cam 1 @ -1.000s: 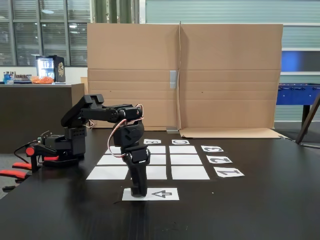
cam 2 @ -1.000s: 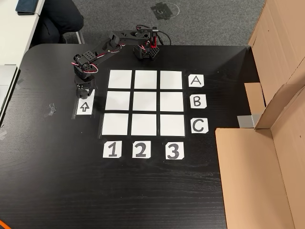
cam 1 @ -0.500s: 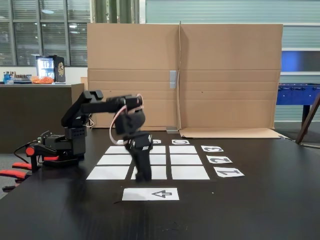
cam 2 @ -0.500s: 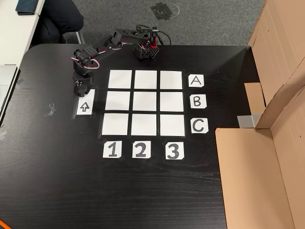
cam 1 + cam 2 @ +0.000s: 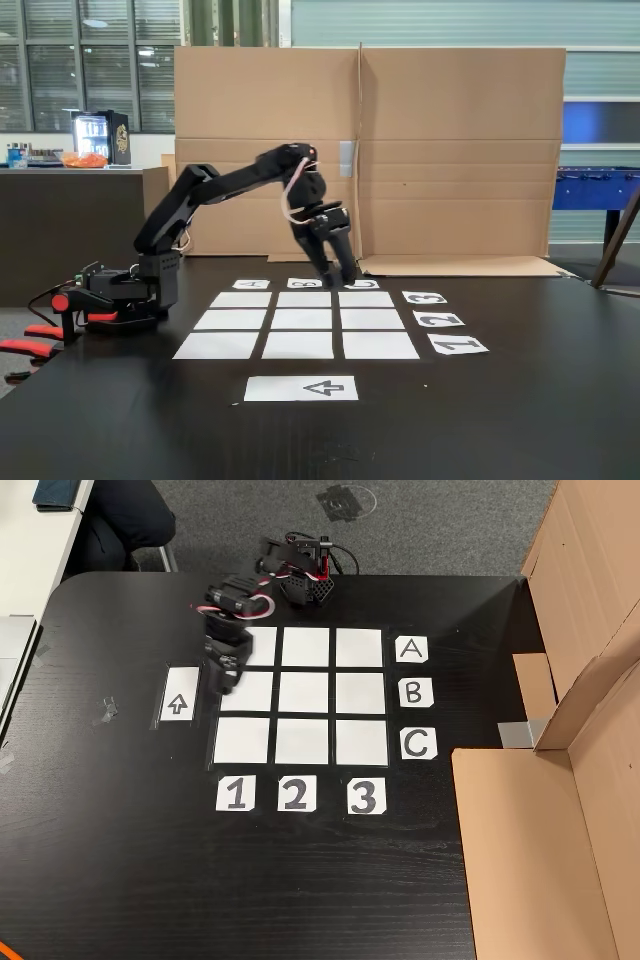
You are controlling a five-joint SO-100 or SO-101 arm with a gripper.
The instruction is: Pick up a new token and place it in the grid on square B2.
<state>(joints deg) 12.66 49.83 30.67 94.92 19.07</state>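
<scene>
We see the black two-finger gripper (image 5: pixel 341 274) (image 5: pixel 222 683) raised above the grid of nine white paper rectangles (image 5: pixel 300 320) (image 5: pixel 300 695), left of its white centre square B2 (image 5: pixel 304 693). Whether its jaws hold the dark hexagonal token, we cannot tell.

We see matt white paper sheets forming the grid (image 5: pixel 304 696) on a smooth, faintly glossy black table (image 5: pixel 120 860), matt brown cardboard (image 5: pixel 450 150) behind, and a black plastic arm (image 5: pixel 220 185).
</scene>
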